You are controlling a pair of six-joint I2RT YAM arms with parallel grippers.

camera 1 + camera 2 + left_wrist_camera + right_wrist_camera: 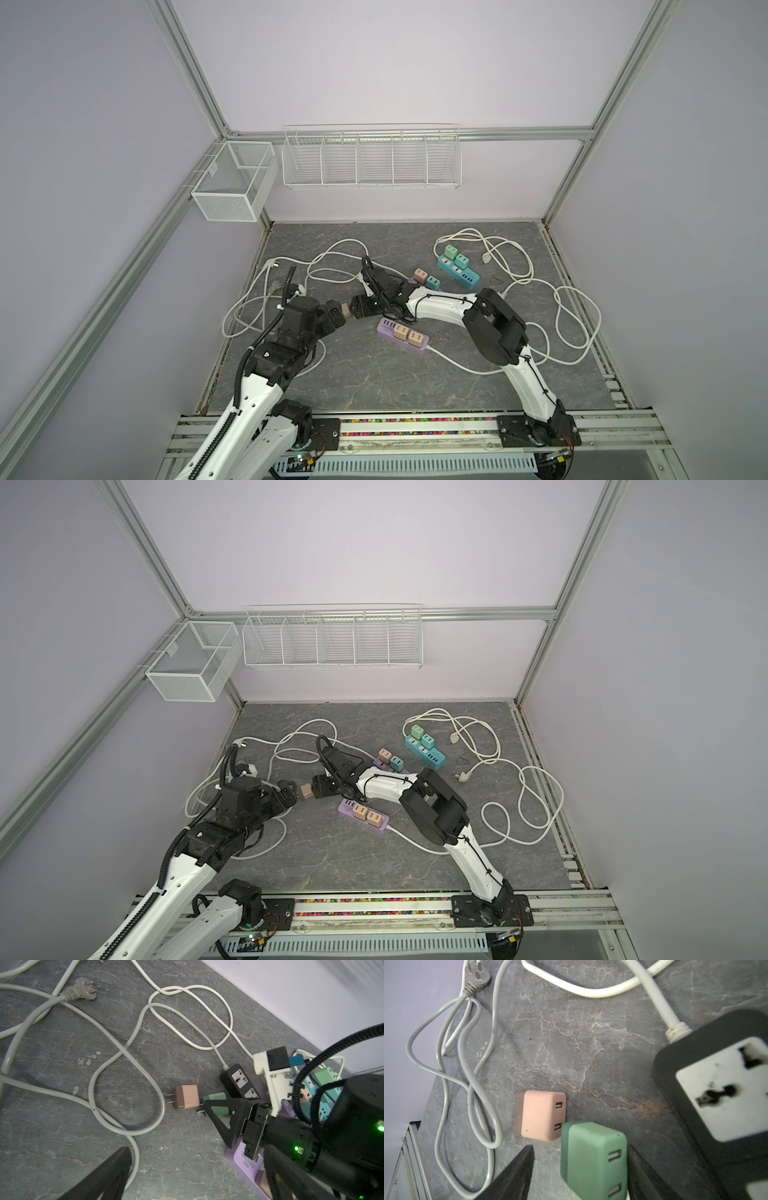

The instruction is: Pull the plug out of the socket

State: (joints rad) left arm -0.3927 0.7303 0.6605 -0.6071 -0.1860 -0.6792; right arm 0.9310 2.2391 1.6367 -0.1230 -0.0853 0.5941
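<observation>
The grey marbled table (374, 374) carries loose white and grey cords (591, 993) and several socket strips. In a top view a purple socket strip (386, 327) lies near the middle with two pale adapters plugged in, and a blue socket strip (467, 279) lies farther back with two green ones.

A black socket strip (239, 1082) lies under the right arm. The two of its sockets that the left wrist view shows are empty.

The right hand (580, 1147) reaches across the middle and sits low over the table just beside that black strip. Its fingers (517, 1174) stand apart around the green plug (593, 1159). One finger is clearly off the plug with table showing in the gap. The other runs close along the plug's far side, and contact there cannot be told.

The green plug is out of the socket and sits between those fingers. The left wrist view shows a bare prong of it just over the table.

The left hand (293, 796) faces the right one, spread wide and holding nothing. Both of its fingers (112, 1167) show in the left wrist view.

The pink plug (186, 1097) lies on its side on the table between the two hands, just beside the green plug, untouched, its two prongs bare.
</observation>
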